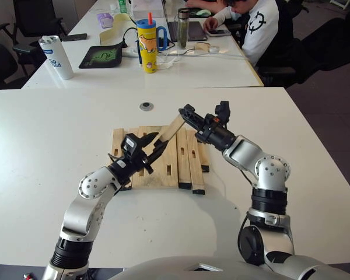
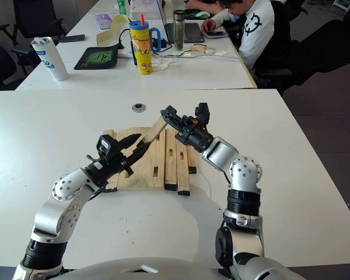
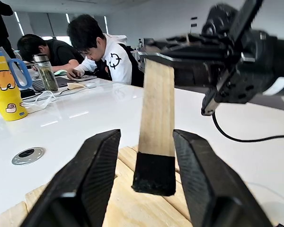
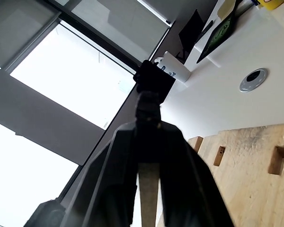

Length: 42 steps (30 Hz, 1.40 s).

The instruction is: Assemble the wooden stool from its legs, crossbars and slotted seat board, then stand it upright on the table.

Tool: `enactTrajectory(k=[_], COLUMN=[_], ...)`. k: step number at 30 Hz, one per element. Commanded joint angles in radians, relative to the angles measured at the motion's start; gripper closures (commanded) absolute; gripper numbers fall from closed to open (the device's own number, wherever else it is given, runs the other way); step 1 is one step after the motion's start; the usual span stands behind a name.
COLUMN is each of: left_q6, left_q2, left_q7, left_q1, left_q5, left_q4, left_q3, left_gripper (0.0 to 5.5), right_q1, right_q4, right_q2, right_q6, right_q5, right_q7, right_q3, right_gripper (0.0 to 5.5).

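The right gripper (image 1: 185,112) clamps the leg (image 1: 174,128), which slants down, black tip between the left gripper (image 1: 158,143)'s spread fingers, seemingly untouched.

Head stereo fwd/down over table (image 1: 46,146); wrist cams close-up, both on leg (image 3: 157,118) & seat board (image 4: 246,179)

Bright even daylight, blown-out window (image 4: 71,80), soft shadows on table (image 1: 46,146).

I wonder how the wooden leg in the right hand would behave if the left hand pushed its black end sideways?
The wooden leg is a straight, solid-looking slat, so it should stay stiff. The right hand grips only its upper end, so it may pivot there. Its black end looks painted or capped, possibly less slippery against the open left hand.
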Motion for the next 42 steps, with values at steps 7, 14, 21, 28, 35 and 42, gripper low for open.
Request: enactTrajectory(k=[7,14,21,28,35,42], left_q6=[0.081,0.076,0.074,0.073,0.077,0.082], left_q2=[-0.097,-0.132,-0.121,-0.126,-0.123,-0.113], left_q7=[0.212,0.243,0.295,0.296,0.293,0.285], left_q1=[0.026,0.083,0.062,0.051,0.047,0.032], left_q5=[-0.318,-0.296,-0.246,-0.235,-0.237,-0.238], left_q4=[0.039,0.022,0.066,0.079,0.077,0.084], left_q3=[0.358,0.330,0.343,0.343,0.346,0.346], left_gripper=[4.33,5.36,5.50,5.50,5.50,5.50], right_q1=[0.180,0.197,0.231,0.213,0.220,0.214], right_q4=[-0.219,-0.180,-0.095,-0.068,-0.082,-0.035], right_q2=[-0.018,0.066,0.082,0.135,0.151,0.163], right_q6=[-0.127,-0.283,-0.376,-0.418,-0.398,-0.406], right_q5=[-0.193,-0.367,-0.502,-0.423,-0.368,-0.368], right_q7=[-0.148,-0.198,-0.204,-0.185,-0.177,-0.199], right_q3=[0.050,0.116,0.132,0.071,0.072,0.075], right_gripper=[5.05,5.05,5.05,5.05,5.05,5.05])
